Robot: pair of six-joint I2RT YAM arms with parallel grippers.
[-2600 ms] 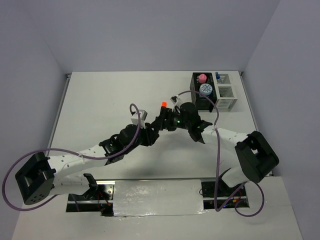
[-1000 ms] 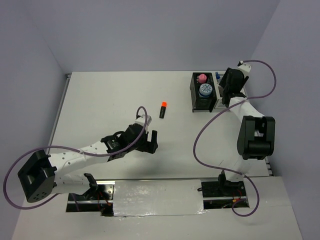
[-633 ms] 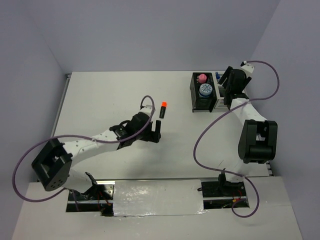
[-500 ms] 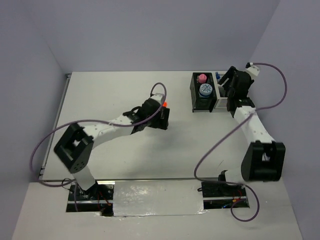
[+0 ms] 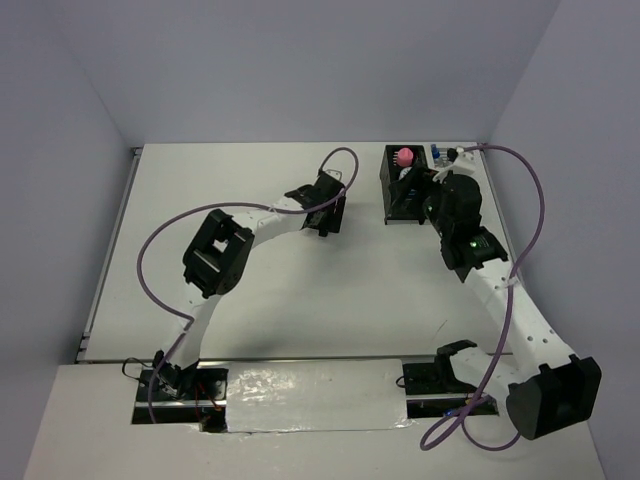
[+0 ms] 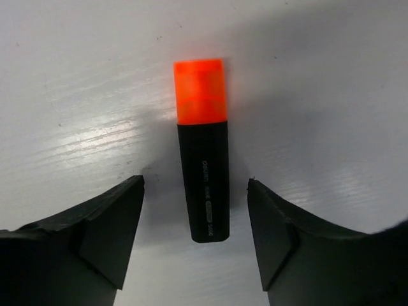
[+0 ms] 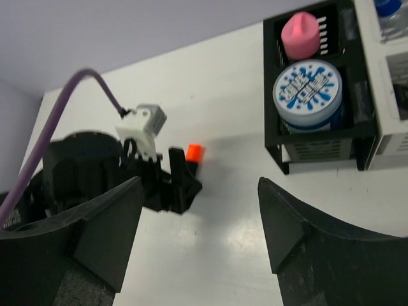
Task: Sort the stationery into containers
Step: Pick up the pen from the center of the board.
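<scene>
Left hand (image 6: 194, 185) newly astride orange marker (image 6: 203, 153)

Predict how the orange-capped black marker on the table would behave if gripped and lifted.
The marker looks like a short rigid plastic barrel: probably stiff and light. Its seemingly flat-sided body should resist rolling. Smooth sides might slip slightly under a light grip.
</scene>
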